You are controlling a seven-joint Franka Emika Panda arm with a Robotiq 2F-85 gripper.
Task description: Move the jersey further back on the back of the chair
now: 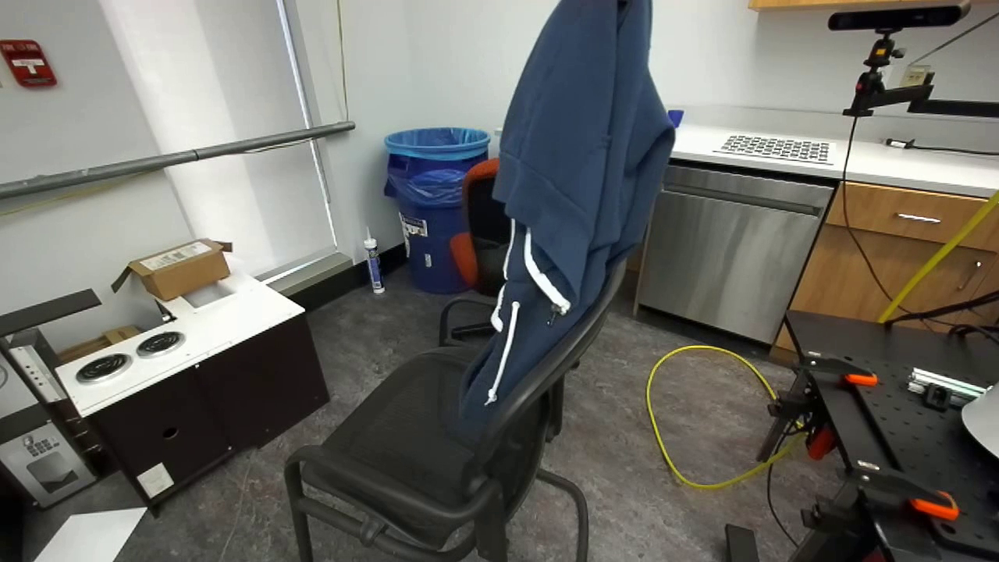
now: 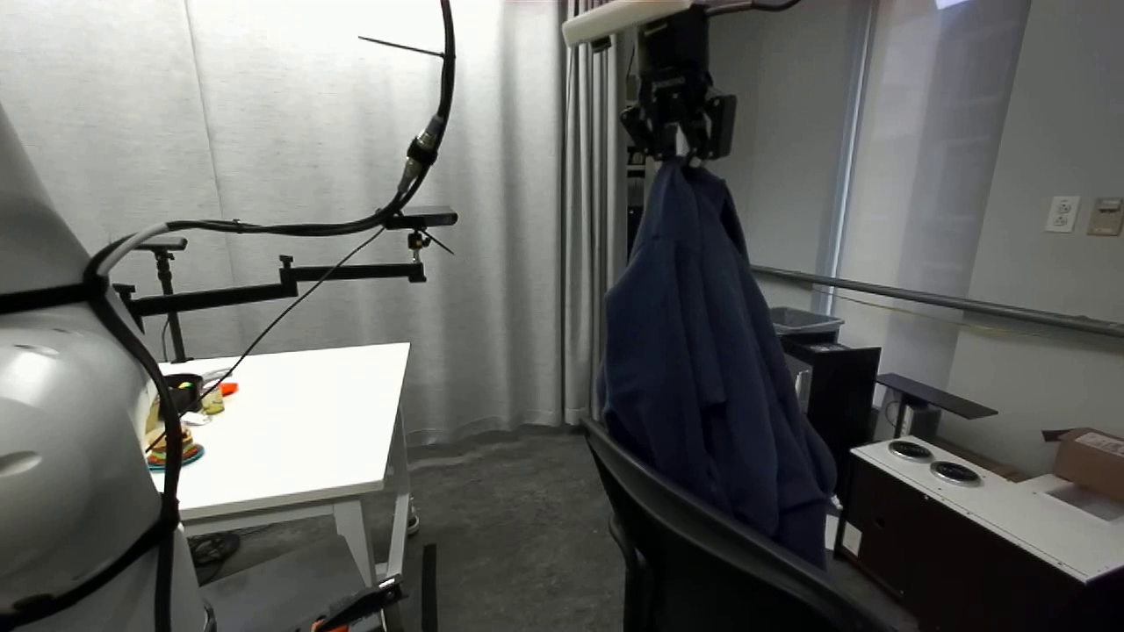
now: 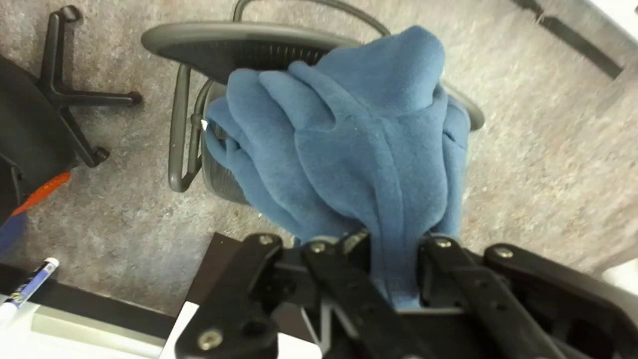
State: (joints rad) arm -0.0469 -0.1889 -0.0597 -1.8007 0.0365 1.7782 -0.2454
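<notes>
Grey floor [image 1: 375,336], white walls [image 1: 460,70], steel-fronted appliance [image 1: 726,257] under a white counter [image 1: 921,172]. Counts: 1 jersey [image 1: 577,172], 1 pincer [image 2: 680,149], 2 chairs, i.e. black chair [image 1: 390,421] and orange-backed chair [image 1: 485,234]. Pincer is clamped on the jersey's top end; wrist view has a fold of the blue fabric pinched between both fingers [image 3: 438,271]. Jersey hangs from it, lower part on the seat side of the black chair's backrest [image 2: 702,562], bottom end down by the rear of the seat [image 1: 367,445]. White drawstrings [image 1: 549,287] dangle; overlap makes the count unclear. Around it: 1 blue bin [image 1: 428,261] with liner [image 1: 425,187], 1 sealant tube [image 1: 375,269] standing on the floor, 1 open cardboard box [image 1: 187,273] on a white-topped cabinet [image 1: 234,320] with 2 coil burners [image 1: 161,343], 1 white desk [image 2: 307,412] in an exterior view, 2 orange-handled clamps [image 1: 861,380] on a black desk [image 1: 827,336]. Text: red alarm box [image 1: 29,62] on the wall looks like it says FIRE, remaining lines too small. Labels on bin, tube and box can't be read.
</notes>
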